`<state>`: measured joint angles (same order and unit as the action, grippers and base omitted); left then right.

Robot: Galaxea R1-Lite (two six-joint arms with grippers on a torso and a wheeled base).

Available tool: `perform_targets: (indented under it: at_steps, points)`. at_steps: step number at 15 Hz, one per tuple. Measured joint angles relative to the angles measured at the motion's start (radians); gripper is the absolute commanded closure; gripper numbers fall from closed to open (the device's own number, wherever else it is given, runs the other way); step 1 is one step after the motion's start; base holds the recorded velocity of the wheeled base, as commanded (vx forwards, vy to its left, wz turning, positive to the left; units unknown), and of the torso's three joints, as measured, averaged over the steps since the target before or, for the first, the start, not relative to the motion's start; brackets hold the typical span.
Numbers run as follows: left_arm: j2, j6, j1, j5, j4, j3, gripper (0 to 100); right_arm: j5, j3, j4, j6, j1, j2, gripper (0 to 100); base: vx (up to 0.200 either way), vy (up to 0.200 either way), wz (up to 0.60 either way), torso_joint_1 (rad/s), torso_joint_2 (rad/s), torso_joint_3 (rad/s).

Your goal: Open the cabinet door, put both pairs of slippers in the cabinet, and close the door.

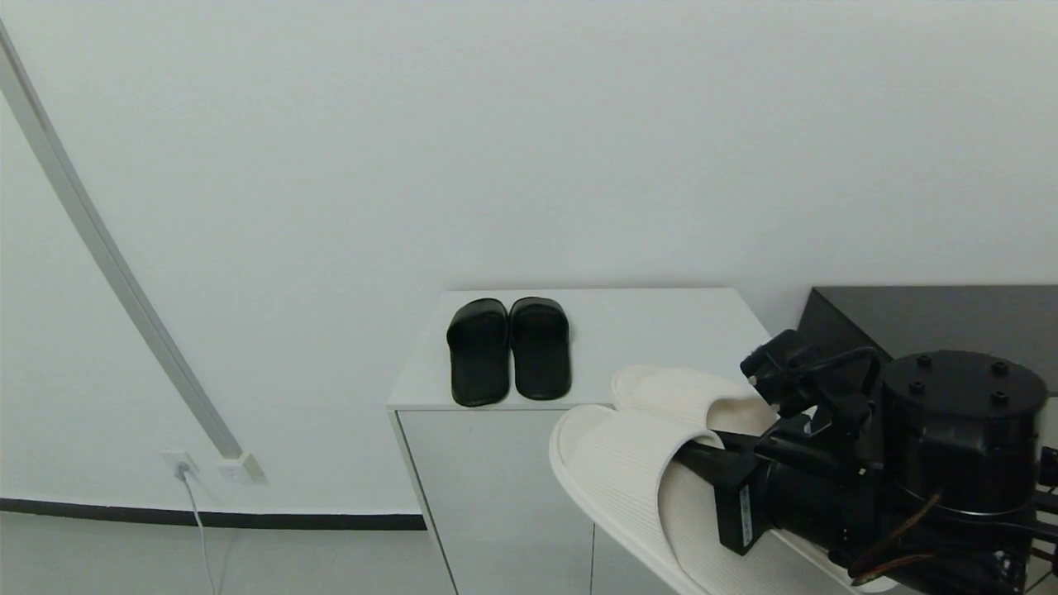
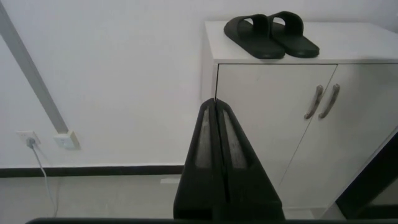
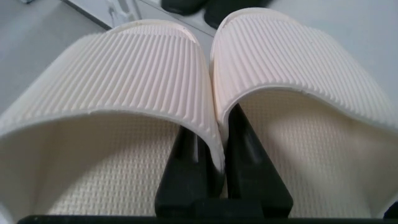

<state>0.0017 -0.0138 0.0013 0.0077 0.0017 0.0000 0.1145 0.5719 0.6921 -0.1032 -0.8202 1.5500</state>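
The white slippers [image 1: 628,463] are pinched together by their inner walls in the right end effector [image 3: 213,158], with the toes pointing away along its axis. The left end effector [image 2: 216,106] is closed on nothing and faces the cabinet [image 2: 261,124], whose doors are shut. The two upright handles [image 2: 314,102] lie ahead of it, close together, at the seam between the doors. The empty left arm is judged the one to pull. The black slippers [image 1: 479,351] rest on the cabinet top.
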Motion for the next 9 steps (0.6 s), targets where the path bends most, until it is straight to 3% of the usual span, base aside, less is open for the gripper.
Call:
perform_targets:
  at_steps: [9]
  points:
    - [0.0, 0.004, 0.0, -0.003, 0.0, 0.0, 100, -0.011, -0.048, 0.005, 0.006, 0.001, -0.037, 100, 0.0, 0.0, 0.0, 0.0, 0.0, 0.0]
